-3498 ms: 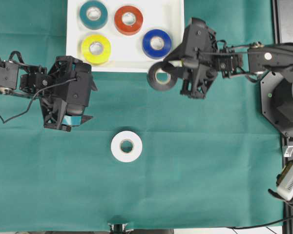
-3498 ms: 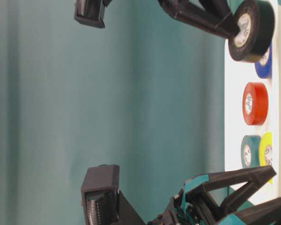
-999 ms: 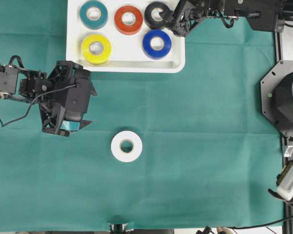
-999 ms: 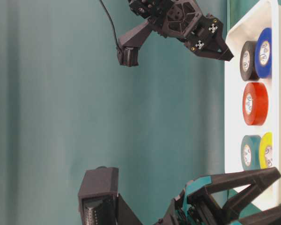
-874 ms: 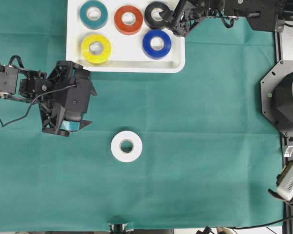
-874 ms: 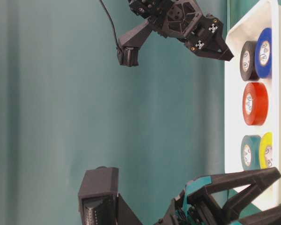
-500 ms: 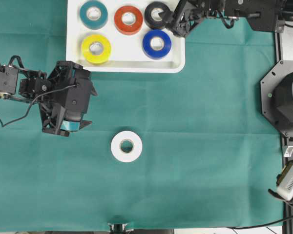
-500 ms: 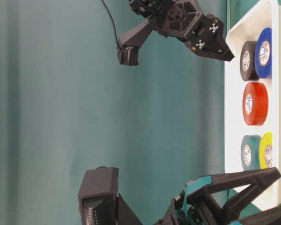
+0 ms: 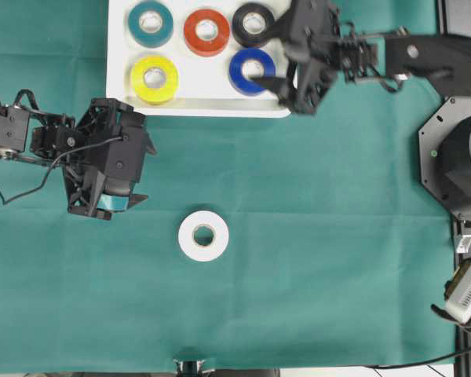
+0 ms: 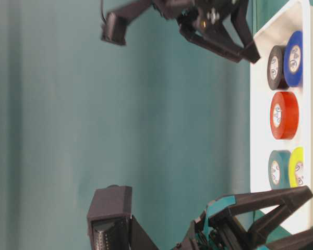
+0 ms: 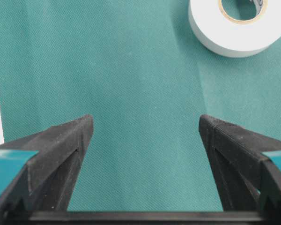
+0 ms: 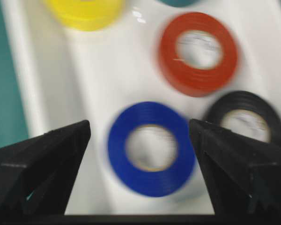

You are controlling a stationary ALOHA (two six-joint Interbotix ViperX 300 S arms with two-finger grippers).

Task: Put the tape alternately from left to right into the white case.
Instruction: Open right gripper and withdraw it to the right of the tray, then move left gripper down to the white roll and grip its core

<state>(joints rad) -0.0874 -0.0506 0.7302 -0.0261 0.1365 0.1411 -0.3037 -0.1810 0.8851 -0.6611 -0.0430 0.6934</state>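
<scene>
I see teal (image 9: 150, 23), red (image 9: 206, 31), black (image 9: 253, 23), yellow (image 9: 154, 78) and blue (image 9: 251, 71) tape rolls in a white case (image 9: 119, 55), a white roll (image 9: 203, 236) on plain green cloth (image 9: 322, 236).

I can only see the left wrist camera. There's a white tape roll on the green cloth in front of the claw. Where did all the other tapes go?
Observer: Five rolls lie in the white case: teal, red, black, yellow and blue.
Operator: Is the other claw holding one?
Observer: No. The right claw is open and empty, hovering over the case's right end beside the blue roll.
Operator: Is my white tape the last one?
Observer: Yes. The white roll is the only one on the cloth outside the case, and your left claw stands open beside it, not touching it.
</scene>
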